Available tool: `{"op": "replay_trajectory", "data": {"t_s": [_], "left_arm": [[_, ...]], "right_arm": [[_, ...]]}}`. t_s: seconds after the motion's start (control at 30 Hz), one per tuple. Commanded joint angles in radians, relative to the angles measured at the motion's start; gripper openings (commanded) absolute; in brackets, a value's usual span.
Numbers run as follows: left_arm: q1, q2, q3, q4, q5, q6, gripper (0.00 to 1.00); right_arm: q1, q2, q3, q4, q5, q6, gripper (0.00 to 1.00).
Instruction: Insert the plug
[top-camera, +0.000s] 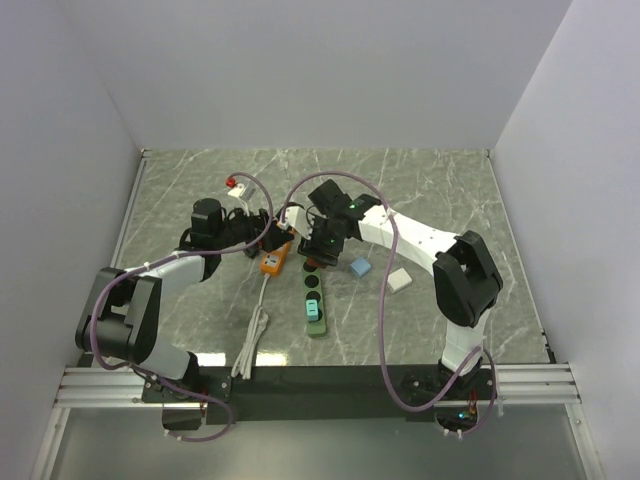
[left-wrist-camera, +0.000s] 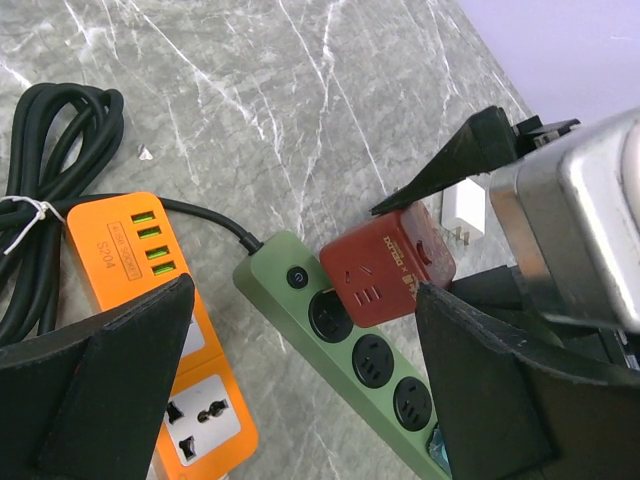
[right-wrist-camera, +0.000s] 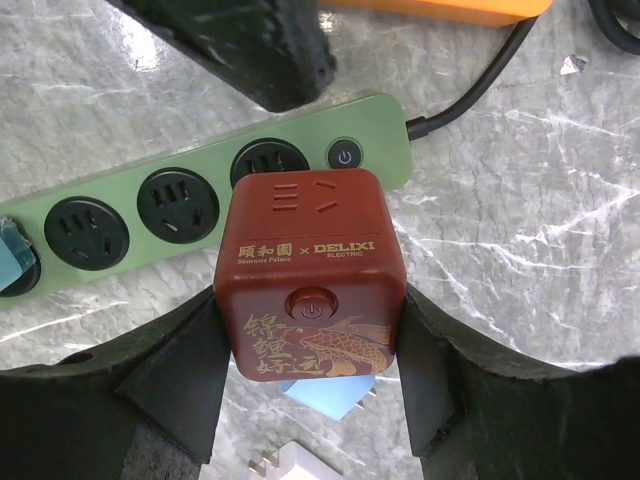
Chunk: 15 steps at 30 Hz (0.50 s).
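Status: right gripper clamps red cube plug.
I see it over the end socket of the green power strip; left gripper spread wide, empty.

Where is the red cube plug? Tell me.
Right wrist view: the red cube plug is clamped in the right gripper, over the green power strip's socket nearest its switch.

The grey-green marble-pattern table carries a long olive-green plastic power strip near its middle. From this strip, an orange plastic power strip lies at ten o'clock, a small light-blue block and a white square block at two o'clock, and a bundled white cord at eight o'clock.
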Motion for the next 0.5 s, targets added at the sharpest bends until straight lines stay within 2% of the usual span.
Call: {"op": "replay_trajectory", "data": {"t_s": [0.0,0.47], "left_arm": [[0.003,-0.003,0.037,0.037,0.029,0.002,0.98],[0.003,0.002,0.038,0.037,0.039,0.004,0.98]], "right_arm": [[0.032,-0.041,0.012,0.006,0.008,-0.012,0.00],[0.077,-0.021,0.037,-0.028,0.023,-0.015,0.00]]}}
